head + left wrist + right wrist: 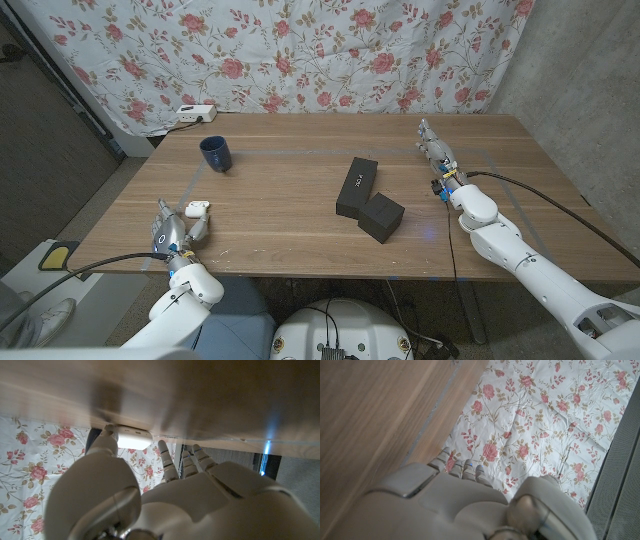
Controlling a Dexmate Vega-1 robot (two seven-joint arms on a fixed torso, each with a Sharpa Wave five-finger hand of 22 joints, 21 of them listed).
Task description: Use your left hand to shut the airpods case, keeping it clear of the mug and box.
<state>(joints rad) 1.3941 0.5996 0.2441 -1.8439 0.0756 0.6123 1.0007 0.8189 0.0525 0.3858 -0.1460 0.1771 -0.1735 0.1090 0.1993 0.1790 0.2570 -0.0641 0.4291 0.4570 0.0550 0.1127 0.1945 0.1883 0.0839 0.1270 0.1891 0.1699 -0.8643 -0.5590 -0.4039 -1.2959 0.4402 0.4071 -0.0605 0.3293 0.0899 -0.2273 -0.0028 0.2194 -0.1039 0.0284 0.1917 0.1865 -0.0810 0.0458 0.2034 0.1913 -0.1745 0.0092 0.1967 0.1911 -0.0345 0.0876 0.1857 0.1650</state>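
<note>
The small white airpods case point(196, 209) lies on the wooden table point(300, 240) near its front left. My left hand point(175, 232) sits just in front of it; in the left wrist view the thumb tip point(107, 436) touches one end of the case point(132, 438) while the other fingers point(167, 462) spread beside it, holding nothing. I cannot tell how the lid stands. The dark blue mug point(216, 153) stands farther back on the left. Two black boxes point(357, 187) point(381, 217) lie near the middle. My right hand point(437, 155) stays at the far right with nothing in it, fingers stretched out.
A white power strip point(193, 113) lies by the table's far left corner. A floral curtain point(330, 50) hangs behind the table. Bare wood lies between the case and the boxes.
</note>
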